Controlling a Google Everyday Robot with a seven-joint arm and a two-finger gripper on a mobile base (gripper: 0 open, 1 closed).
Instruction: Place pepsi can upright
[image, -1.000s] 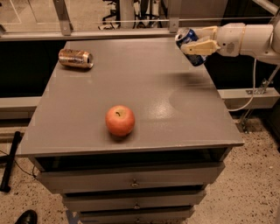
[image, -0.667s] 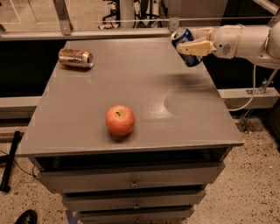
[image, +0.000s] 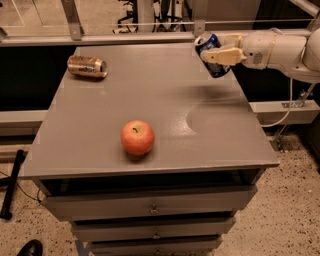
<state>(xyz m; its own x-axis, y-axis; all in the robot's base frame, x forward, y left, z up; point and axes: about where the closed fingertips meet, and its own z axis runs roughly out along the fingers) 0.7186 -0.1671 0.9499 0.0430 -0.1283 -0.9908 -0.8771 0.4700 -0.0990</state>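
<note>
The blue pepsi can (image: 211, 55) is held in the air above the far right part of the grey table (image: 165, 100), tilted with its silver top toward the upper left. My gripper (image: 216, 54), cream-coloured, comes in from the right on a white arm (image: 280, 49) and is shut on the can, its fingers (image: 222, 54) wrapped across the can's middle. The can's shadow falls on the table just below it.
A gold-brown can (image: 87, 66) lies on its side at the table's far left. A red apple (image: 137, 137) sits near the front middle. The table has drawers below (image: 150, 207). A metal rail (image: 150, 24) runs behind the table.
The gripper with the pepsi can has moved left, further over the table. The apple and the gold-brown can have not moved.
</note>
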